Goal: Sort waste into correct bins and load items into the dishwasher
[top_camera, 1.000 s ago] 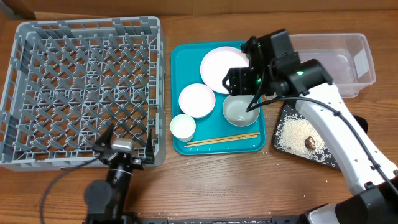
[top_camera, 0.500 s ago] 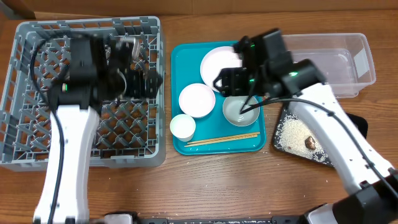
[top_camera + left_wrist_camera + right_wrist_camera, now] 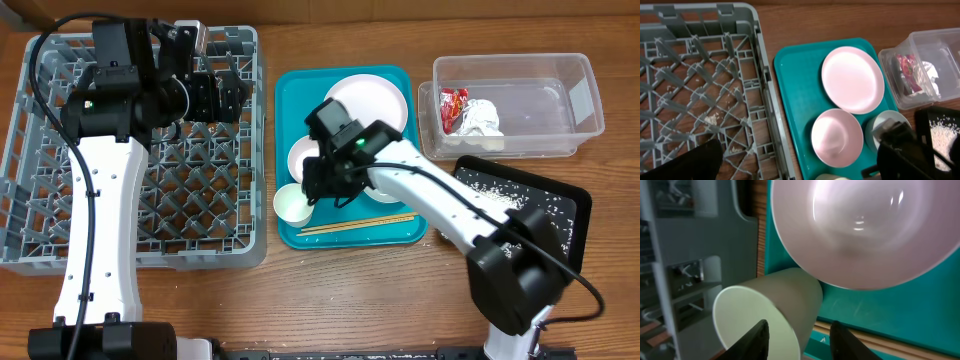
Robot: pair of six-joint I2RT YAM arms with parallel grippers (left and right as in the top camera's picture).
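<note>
Your right claw sits low at the cup, in the near left corner of the teal tray. Its jaws are partly spread, one finger in front of the cup's mouth and the other outside its wall; contact cannot be told. A bowl lies just beside the cup. Your left claw hangs wide and empty above the rack. The wrapper and tissue lie in the tub.

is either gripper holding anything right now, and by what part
Nothing looks held. The right gripper is open around the rim of the cup, not yet closed; the left gripper is open and empty.
</note>
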